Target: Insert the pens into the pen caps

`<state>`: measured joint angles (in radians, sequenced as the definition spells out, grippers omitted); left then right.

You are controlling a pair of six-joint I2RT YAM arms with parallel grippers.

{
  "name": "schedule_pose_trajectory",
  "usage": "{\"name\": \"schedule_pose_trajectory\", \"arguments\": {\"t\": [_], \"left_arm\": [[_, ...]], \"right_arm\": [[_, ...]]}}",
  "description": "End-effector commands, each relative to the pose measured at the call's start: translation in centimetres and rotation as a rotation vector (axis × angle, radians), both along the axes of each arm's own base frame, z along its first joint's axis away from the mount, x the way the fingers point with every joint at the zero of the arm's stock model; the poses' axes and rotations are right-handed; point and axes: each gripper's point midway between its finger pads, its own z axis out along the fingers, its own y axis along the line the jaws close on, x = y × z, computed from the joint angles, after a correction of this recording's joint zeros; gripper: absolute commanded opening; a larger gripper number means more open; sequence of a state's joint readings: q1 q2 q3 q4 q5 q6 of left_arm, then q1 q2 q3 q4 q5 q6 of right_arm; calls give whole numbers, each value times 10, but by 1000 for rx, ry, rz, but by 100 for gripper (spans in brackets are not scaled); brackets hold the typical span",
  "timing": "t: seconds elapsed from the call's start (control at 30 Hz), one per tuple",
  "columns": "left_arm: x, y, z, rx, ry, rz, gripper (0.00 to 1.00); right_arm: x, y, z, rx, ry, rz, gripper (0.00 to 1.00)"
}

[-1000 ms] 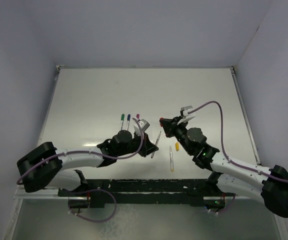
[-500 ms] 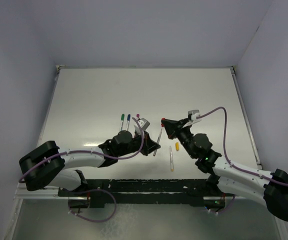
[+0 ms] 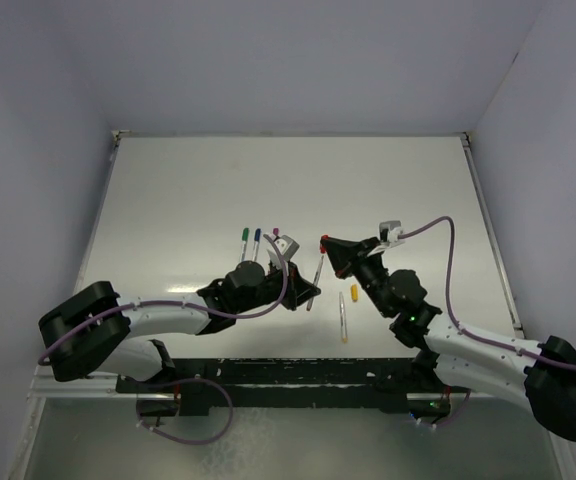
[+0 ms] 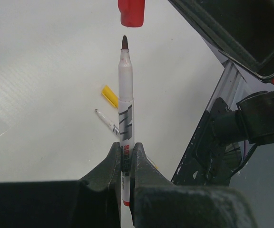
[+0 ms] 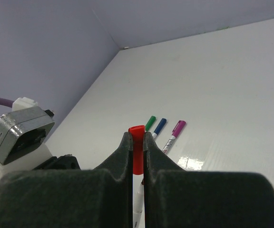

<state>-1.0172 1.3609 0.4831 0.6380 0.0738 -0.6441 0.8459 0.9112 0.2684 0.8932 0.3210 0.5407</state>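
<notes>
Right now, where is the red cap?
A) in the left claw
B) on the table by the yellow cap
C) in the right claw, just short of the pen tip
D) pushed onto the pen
C: the red cap is pinched in the right claw, and the left wrist view shows a gap between it and the tip of the pen held by the left claw.

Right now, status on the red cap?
Left gripper shut on pen. Right gripper shut on red cap, short of pen tip, not seated. Nothing between them.
</notes>
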Motion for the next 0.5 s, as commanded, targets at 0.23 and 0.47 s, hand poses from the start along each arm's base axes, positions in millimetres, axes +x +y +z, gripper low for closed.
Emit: {"name": "schedule_pose_trajectory", "arguments": {"t": [0.23,0.47], "left_arm": [[6,-12,34,-96,-54,-1,0],[7,-4,40,-107,-74,26,0]], "right_arm": [[-1,2,17,55,-43,12,0],[-1,1,16,52,-46,9,0]]}}
